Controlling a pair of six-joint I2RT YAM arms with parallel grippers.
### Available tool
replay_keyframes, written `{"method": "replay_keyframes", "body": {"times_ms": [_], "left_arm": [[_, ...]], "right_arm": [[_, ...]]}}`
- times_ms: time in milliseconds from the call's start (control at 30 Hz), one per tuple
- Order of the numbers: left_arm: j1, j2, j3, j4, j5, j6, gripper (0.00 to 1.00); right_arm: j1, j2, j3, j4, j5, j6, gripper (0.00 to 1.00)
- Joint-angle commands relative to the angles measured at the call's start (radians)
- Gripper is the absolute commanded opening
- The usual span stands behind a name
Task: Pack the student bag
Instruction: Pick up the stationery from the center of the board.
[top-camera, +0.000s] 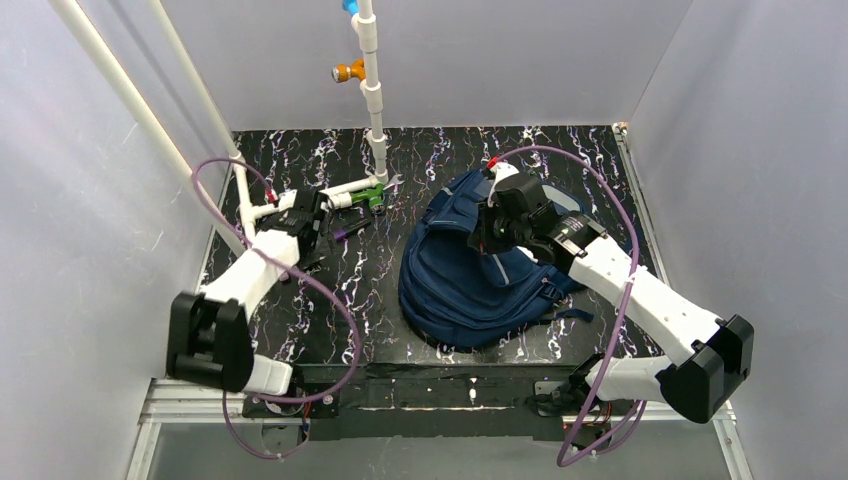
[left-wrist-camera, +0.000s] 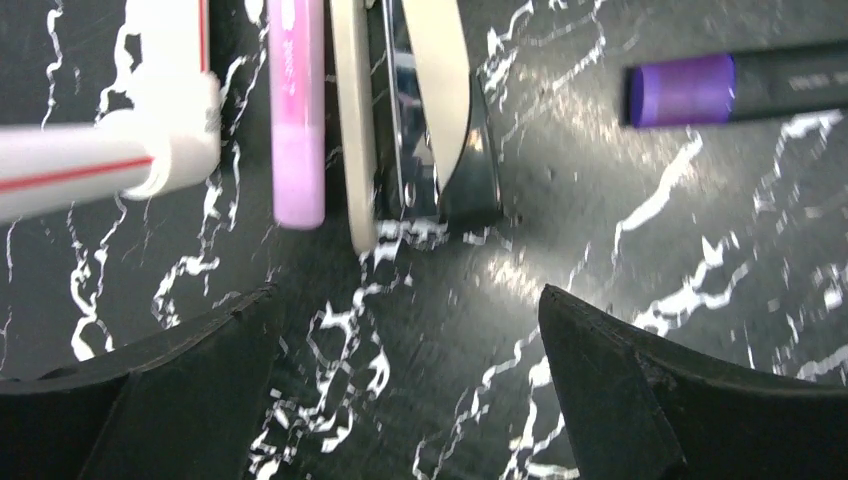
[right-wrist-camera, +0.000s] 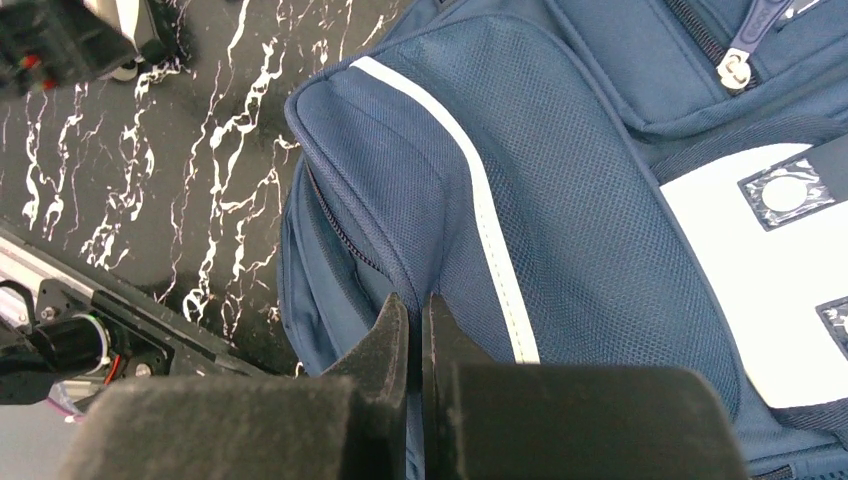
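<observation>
Lying flat — student bag, pen lettering blurred

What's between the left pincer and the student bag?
Top view: a purple-capped marker just beside the open left pincer, then bare marbled tabletop up to the student bag.

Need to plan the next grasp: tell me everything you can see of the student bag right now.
The student bag is navy woven fabric with a mesh-textured side panel, a white strip, a white patch and a zip pull. It lies slumped on the marbled table, right of centre. The right claw, shut, meets its side panel.
</observation>
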Motion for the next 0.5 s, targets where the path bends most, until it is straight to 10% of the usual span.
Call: {"method": "replay_keyframes", "body": {"times_ms": [0,467], "left_arm": [[0.044,0.165,0.128,0.014,-0.081,-0.046,0.98],[0.118,0.421,0.300,-0.036,-0.038,-0.039,0.98]], "right_arm": [[-0.012,-0.060,-0.015,0.160,-0.047,0.014,0.01],[-0.046,-0.108,-0.033,0.159,-0.060,0.007,0.01]]}}
